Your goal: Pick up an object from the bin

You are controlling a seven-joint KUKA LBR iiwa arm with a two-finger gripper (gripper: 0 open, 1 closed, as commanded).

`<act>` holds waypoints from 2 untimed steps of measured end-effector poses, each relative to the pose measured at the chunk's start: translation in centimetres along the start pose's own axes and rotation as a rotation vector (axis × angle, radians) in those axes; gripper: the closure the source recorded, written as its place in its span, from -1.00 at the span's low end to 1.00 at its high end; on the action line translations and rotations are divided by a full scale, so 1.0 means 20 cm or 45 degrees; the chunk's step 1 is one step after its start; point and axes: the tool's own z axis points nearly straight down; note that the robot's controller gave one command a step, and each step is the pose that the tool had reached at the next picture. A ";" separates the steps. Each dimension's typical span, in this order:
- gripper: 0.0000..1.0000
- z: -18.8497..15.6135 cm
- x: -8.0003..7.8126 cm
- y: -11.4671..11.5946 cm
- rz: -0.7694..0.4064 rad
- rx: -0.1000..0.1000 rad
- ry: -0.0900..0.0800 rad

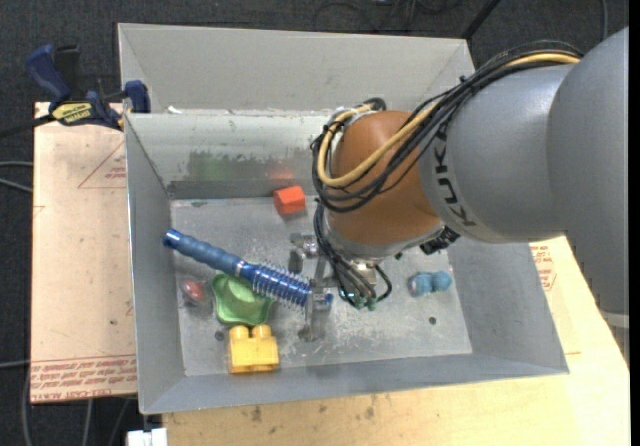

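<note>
Blue plastic rod [238, 267]: long and thin, smooth handle at one end, ribbed spring-like coil at the other; raised off the floor of the grey metal bin [150, 234], left of centre.
Long axis: slanted, running from near the left wall towards the middle of the near edge.
Pointing: smooth handle towards the far left corner, ribbed end towards the near right, ending at the gripper.
Gripper [318, 296]: low over the middle of the bin floor, right at the rod's ribbed tip; touching or just above, not to be told.
Grip state: cannot tell whether released or clenched.
Wrist: rounded orange cover [380, 184] wrapped in yellow and black cables, grey arm entering over the right wall.
Green curled plastic piece [238, 302]: on the near side of the rod's ribbed part, partly overlapped by it.
Yellow plastic brick [252, 349]: by the near edge, just beside the green piece.
Small red object [192, 289]: near the left wall, beside the green piece.
Orange cube [290, 199]: at the far wall, apart from the rod.
Pale blue small lump [430, 284]: right half of the floor, well apart from the rest.
</note>
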 end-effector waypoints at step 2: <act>1.00 0.31 -0.14 0.00 0.091 -0.003 -0.012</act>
